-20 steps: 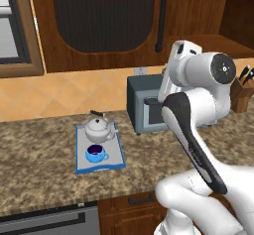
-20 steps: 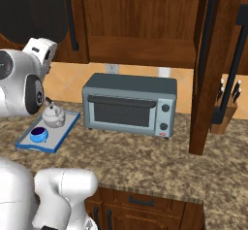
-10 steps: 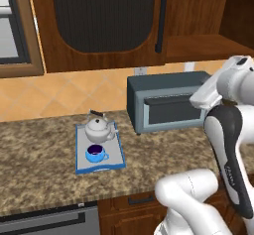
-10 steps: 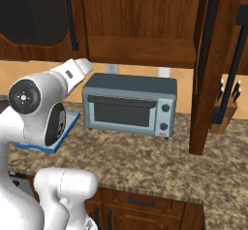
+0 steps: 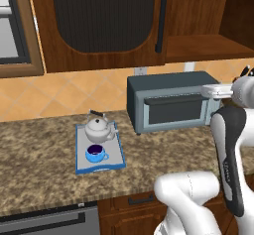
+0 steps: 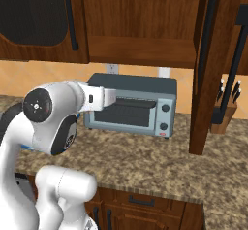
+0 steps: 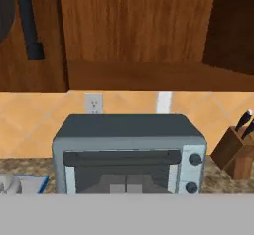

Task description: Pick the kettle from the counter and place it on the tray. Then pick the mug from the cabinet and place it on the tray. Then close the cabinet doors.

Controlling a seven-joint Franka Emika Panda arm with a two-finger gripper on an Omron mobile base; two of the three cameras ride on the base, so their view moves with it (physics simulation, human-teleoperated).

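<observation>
Kettle (image 5: 97, 128): on the blue-rimmed tray (image 5: 114, 160), at its back.
Mug (image 5: 95, 153): on the same tray, just in front of the kettle.
Change: the arm has swung right, away from the tray.
Meaning: both placements look done; the cabinet doors remain.
Left door (image 5: 99, 21): looks closed.
Right door (image 6: 209, 69): stands open.
Gripper: shut, nothing held.
In the way: toaster oven (image 6: 133, 105) below the shelf; knife block (image 7: 237, 152) further right.
</observation>
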